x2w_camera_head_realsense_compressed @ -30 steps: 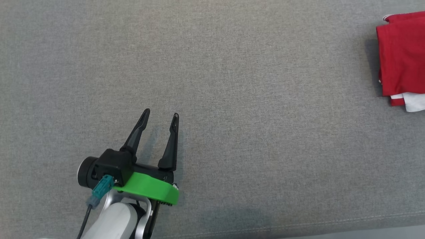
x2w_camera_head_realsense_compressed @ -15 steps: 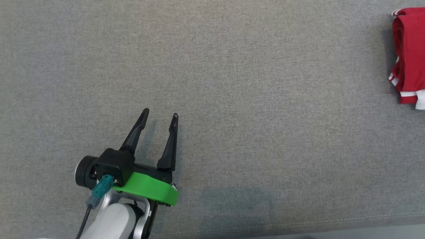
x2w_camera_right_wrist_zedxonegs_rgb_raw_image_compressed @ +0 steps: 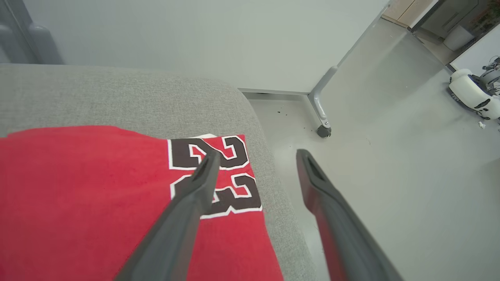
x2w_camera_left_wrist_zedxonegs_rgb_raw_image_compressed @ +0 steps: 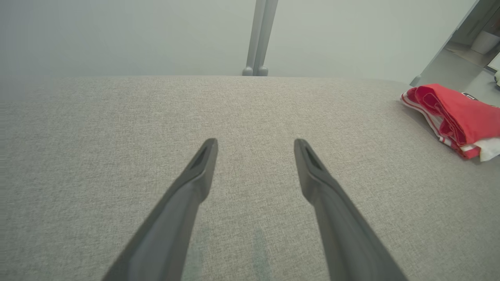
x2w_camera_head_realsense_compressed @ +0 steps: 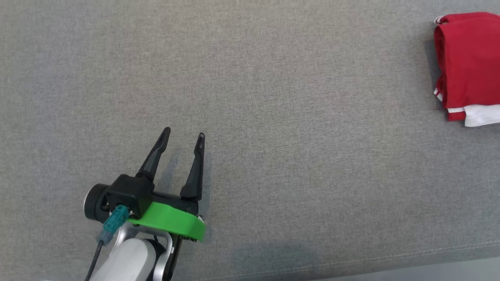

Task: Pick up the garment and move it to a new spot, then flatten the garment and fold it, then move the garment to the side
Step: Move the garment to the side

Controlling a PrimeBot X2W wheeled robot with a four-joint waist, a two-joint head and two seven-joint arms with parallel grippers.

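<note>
The garment (x2w_camera_head_realsense_compressed: 468, 62) is a folded red piece with white trim, lying at the far right of the grey padded surface (x2w_camera_head_realsense_compressed: 273, 97). The left wrist view shows the garment (x2w_camera_left_wrist_zedxonegs_rgb_raw_image_compressed: 453, 115) at the right, far from my fingers. In the right wrist view the garment (x2w_camera_right_wrist_zedxonegs_rgb_raw_image_compressed: 86, 203) shows a black 23 near its corner. My left gripper (x2w_camera_head_realsense_compressed: 183, 134) is open over bare fabric at the lower left, nothing between its fingers. My right gripper (x2w_camera_right_wrist_zedxonegs_rgb_raw_image_compressed: 256, 156) is open above the garment's corner and the surface's edge, holding nothing.
The grey surface ends at a rounded edge (x2w_camera_right_wrist_zedxonegs_rgb_raw_image_compressed: 269, 164) beside the garment, with pale floor beyond. A caster leg (x2w_camera_right_wrist_zedxonegs_rgb_raw_image_compressed: 322, 117) stands on that floor. A grey post (x2w_camera_left_wrist_zedxonegs_rgb_raw_image_compressed: 259, 39) rises behind the surface's far edge.
The garment's place at the right edge of the head view shifts between frames as the view moves. It now lies flat and released. The left gripper has stayed in place.
</note>
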